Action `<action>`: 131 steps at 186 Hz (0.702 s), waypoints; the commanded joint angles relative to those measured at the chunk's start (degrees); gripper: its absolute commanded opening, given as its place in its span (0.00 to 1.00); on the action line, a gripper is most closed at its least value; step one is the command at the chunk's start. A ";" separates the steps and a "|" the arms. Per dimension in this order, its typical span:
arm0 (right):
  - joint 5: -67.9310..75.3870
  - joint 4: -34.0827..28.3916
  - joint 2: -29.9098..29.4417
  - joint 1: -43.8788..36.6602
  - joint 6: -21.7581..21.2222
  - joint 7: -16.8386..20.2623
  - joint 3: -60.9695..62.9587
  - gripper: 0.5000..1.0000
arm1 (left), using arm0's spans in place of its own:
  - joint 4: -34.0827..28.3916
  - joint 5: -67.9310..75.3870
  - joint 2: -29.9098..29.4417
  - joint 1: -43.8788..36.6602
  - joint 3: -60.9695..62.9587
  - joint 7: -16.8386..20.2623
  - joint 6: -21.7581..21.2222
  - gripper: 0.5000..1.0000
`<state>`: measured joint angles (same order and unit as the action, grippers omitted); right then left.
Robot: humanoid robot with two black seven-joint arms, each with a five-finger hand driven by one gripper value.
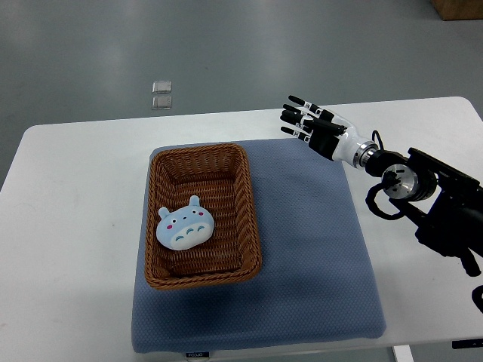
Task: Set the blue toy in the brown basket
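Top view: blue toy is a flat, rounded plush, pale blue with a white belly patch, two small ears on top, dot eyes, pink cheek spots and small markings on the belly. It lies face up inside the brown basket, on the basket floor, left of centre and toward the lower half, touching or nearly touching the left wall.

Basket is rectangular woven wicker and sits on the left part of a blue-grey mat, on a white table.

Right hand is at upper right of centre, over the mat's top edge, well apart from the basket. Fingers are extended and spread, nothing in them.

Right arm runs out of frame at the right edge; its lower links are cut off. Two small clear squares lie on the floor at upper centre-left; can't tell what they are. A small label on the mat's bottom edge is too small to read.
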<state>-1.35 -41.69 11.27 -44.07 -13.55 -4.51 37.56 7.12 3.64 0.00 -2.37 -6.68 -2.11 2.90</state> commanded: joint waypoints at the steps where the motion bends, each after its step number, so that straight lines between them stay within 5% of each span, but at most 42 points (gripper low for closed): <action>1: 0.39 0.55 -0.19 0.12 0.27 -0.94 0.85 0.83 | 0.00 -0.03 0.00 0.00 0.00 0.00 0.00 1.00; 131: 0.30 1.70 1.04 0.30 1.24 -0.50 0.67 0.83 | 0.00 -0.03 0.00 0.00 0.00 0.00 0.00 1.00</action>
<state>-1.04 -40.01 12.95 -43.71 -12.24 -5.03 38.45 7.12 3.62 0.00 -2.37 -6.68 -2.11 2.90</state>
